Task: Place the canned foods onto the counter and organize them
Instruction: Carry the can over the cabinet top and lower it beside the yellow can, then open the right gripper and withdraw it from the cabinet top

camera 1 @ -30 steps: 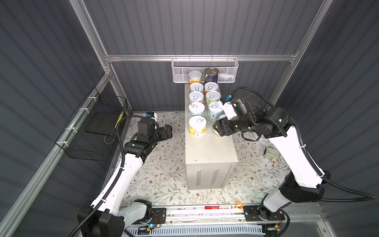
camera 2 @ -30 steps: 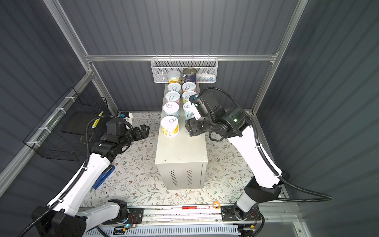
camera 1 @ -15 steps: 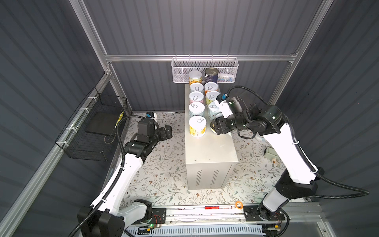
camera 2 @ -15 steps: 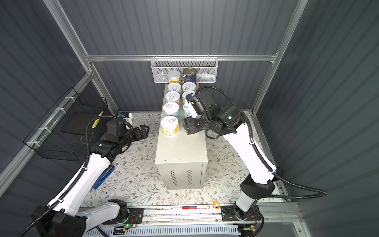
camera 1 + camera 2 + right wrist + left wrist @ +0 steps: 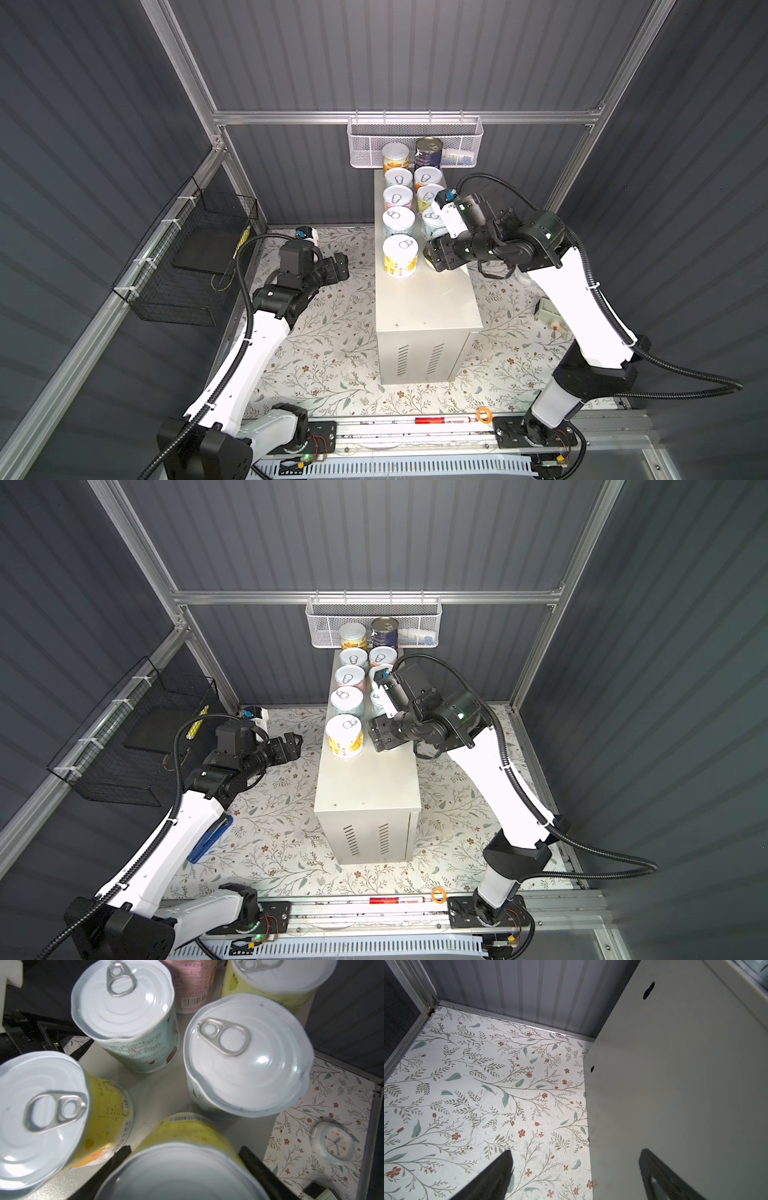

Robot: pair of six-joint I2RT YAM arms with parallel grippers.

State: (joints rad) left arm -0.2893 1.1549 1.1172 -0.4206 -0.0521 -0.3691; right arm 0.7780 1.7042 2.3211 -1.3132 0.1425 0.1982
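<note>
White desk bears nine cans (one navy can, far right). A tenth, the yellow can, sits near right between the jaws of the right pincer, grip unclear. Left pincer hovers left, wide open, empty.

Both arms were built of white shell links joined by black motor housings. The left arm and right arm each carried a black corrugated cable, strapped to the white links with thin ties. Each wrist bore a white camera block with a blue connector. A small green light glowed on the right arm's black joint. The left gripper and right gripper had matte black, tapered fingers.
</note>
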